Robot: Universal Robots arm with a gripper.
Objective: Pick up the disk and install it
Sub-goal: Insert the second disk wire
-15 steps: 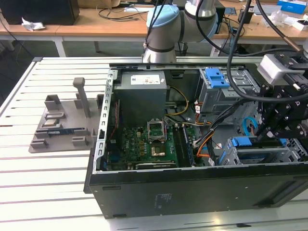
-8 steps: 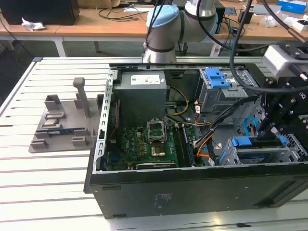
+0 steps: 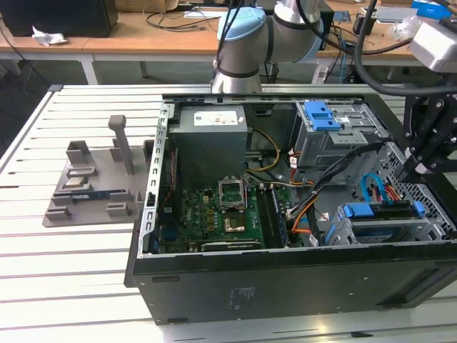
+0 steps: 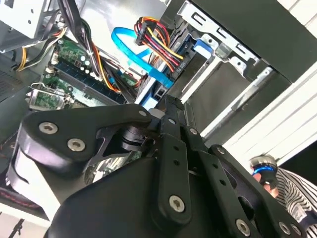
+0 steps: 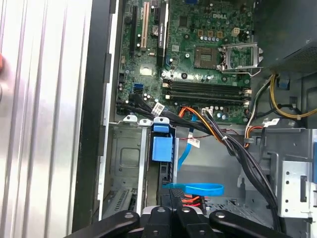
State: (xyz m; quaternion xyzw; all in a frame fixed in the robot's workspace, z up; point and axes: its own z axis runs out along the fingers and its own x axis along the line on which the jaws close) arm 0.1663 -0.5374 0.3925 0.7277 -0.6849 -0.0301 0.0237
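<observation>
In the exterior view, the gripper (image 3: 414,170) is hanging over the corner of the open computer case (image 3: 285,286) at the exterior view's right. The disk (image 3: 382,210) is sitting on edge in the grey drive cage (image 3: 389,232) right beneath it, its blue rails showing along the top. Its long axis is running across the case, from the exterior view's left to its right, and the gripper is standing at the right-hand end of that axis, very near the rail or touching it. How far the gripper is open, and whether it is gripping anything, cannot be told.

In the second wrist view, the gripper (image 4: 166,106) is pointing down into the bay, with the blue data cable (image 4: 131,52) and a bundle of coloured power wires (image 4: 158,42) lying just beyond it.

In the first wrist view, the gripper (image 5: 171,214) is lining up with the disk (image 5: 167,174), which is stretching straight away from it to the blue end piece (image 5: 162,148), the motherboard (image 5: 198,59) lying farther on.
</observation>
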